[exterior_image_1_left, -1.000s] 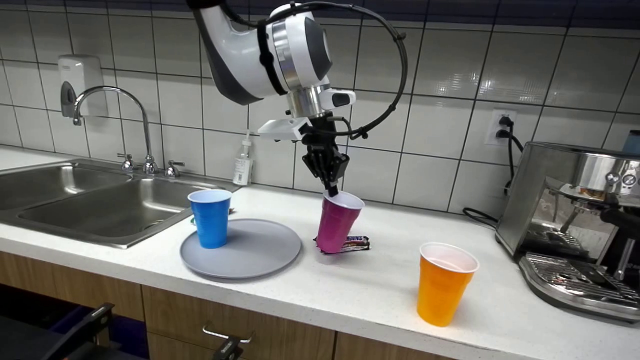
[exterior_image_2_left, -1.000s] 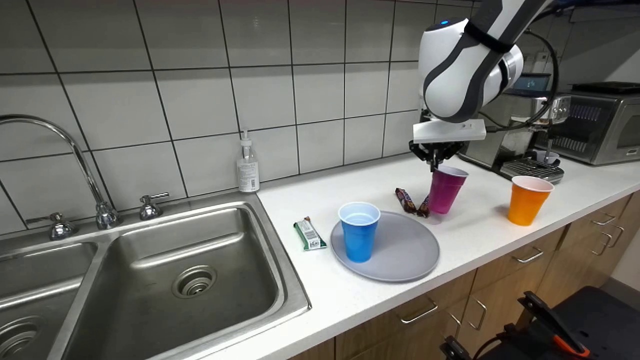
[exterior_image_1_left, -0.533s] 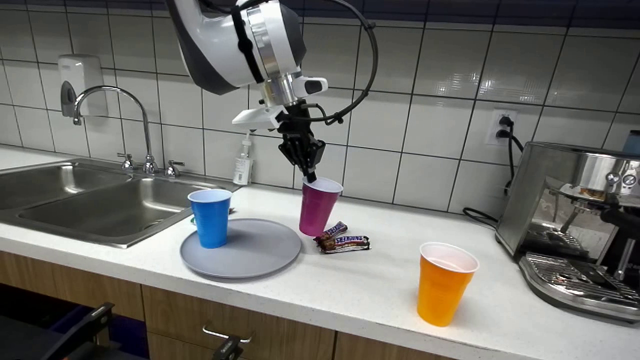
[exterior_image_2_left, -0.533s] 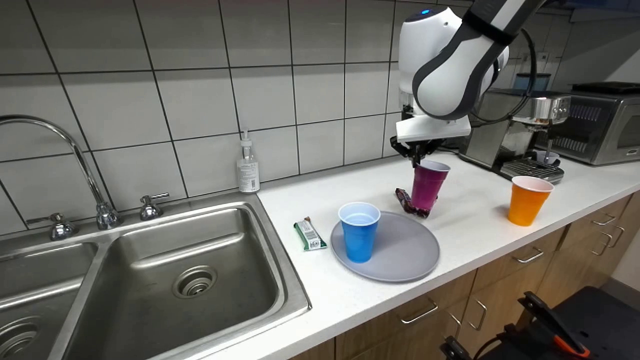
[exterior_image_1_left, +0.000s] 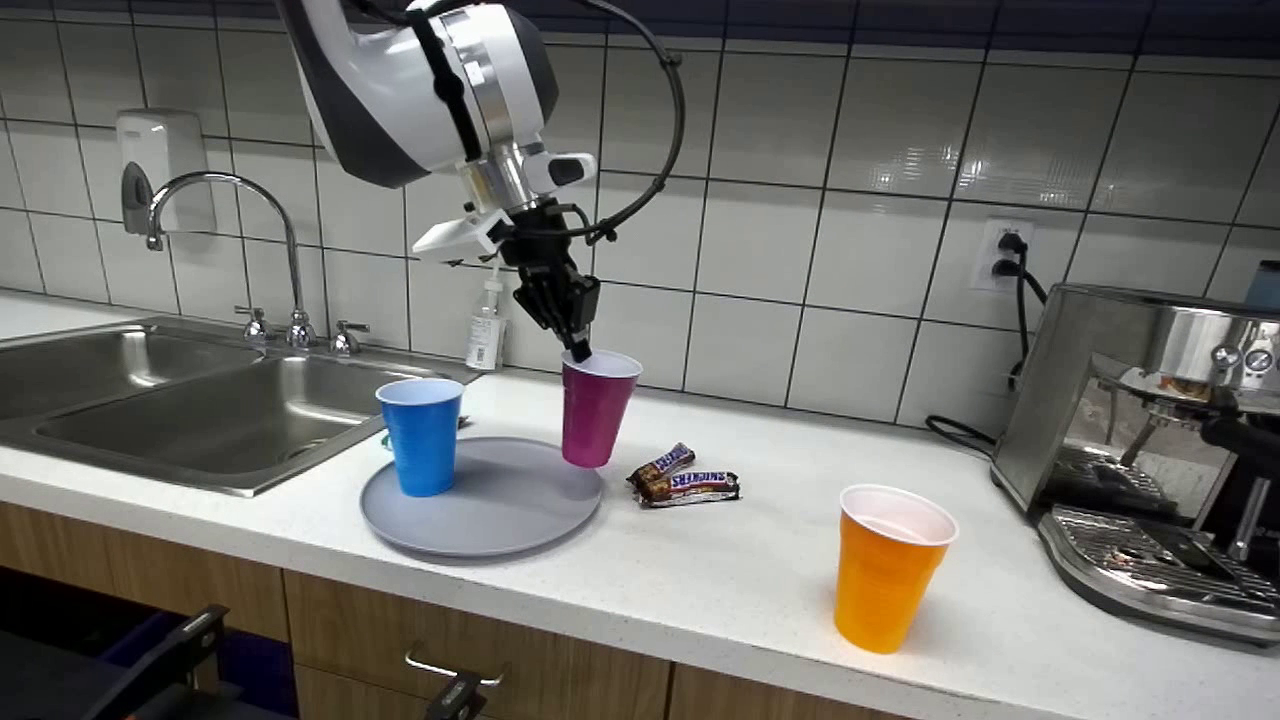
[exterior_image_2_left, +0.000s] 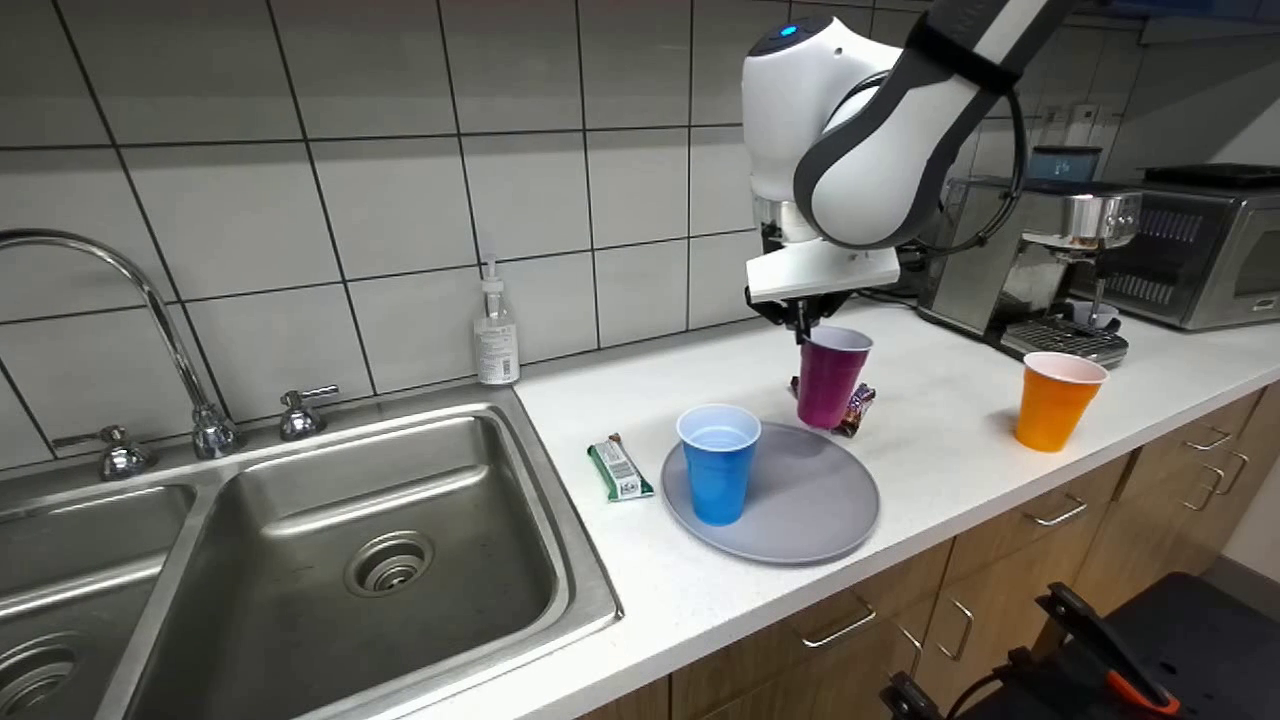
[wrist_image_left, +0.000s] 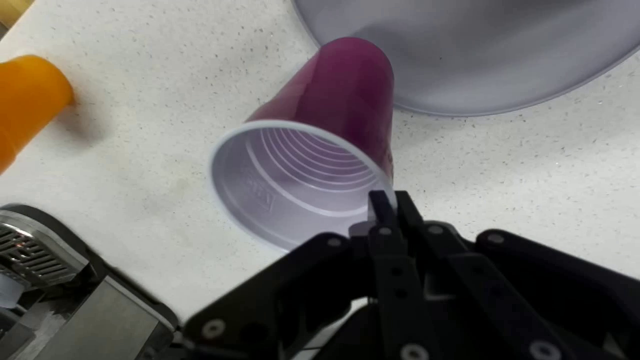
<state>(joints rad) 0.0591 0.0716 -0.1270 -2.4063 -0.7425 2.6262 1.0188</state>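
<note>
In the wrist view the black two-fingered gripper is closed on the rim of a tapered purple plastic cup, whose inner floor is hard to make out; a tapered orange plastic cup is cut off there; in an exterior view the purple cup partly hides two brown-wrapped Snickers bars; that cup is glossy, pale-lined and tilted, its base by the rim of a flat, round grey plate, contact unclear; there is one plate; a tapered blue plastic cup standing on it makes three cups; a slim green-and-white wrapped bar makes three bars.
</note>
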